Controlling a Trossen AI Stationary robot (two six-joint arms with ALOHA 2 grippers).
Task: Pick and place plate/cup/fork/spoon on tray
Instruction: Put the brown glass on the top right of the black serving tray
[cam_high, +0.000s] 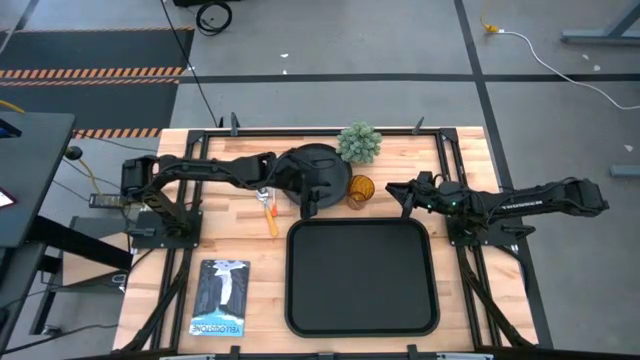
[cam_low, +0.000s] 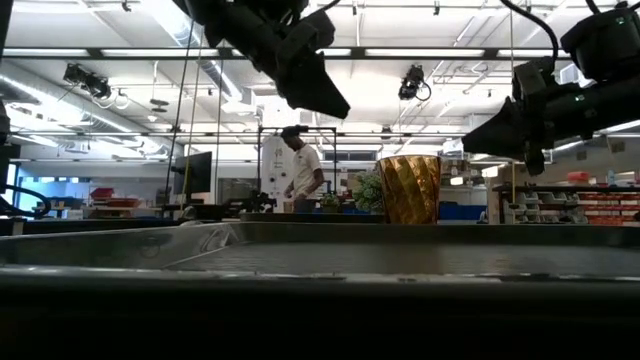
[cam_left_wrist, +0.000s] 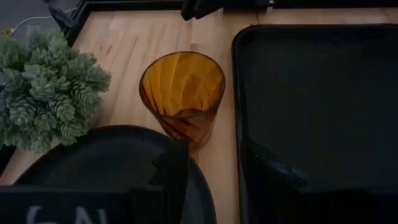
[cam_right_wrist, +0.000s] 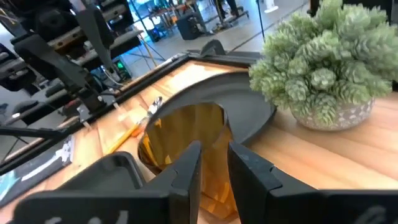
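The round black plate (cam_high: 332, 163) lies flat on the table behind the black tray (cam_high: 360, 280). The amber cup (cam_high: 360, 189) stands upright on the table just right of the plate, beside a small potted plant (cam_high: 360, 143). The orange-handled fork and spoon (cam_high: 268, 210) lie together left of the plate; I cannot tell them apart. My left gripper (cam_high: 310, 207) is open, raised above the plate's near rim (cam_left_wrist: 93, 162). My right gripper (cam_high: 392, 189) is open with a narrow gap, raised just right of the cup (cam_right_wrist: 183, 124) and pointing at it.
A book (cam_high: 220, 297) lies at the near left of the table. The plant (cam_right_wrist: 323, 68) stands close behind the cup and plate. A black frame runs along the table's edges. A person stands far off in the room in the low view (cam_low: 300, 165).
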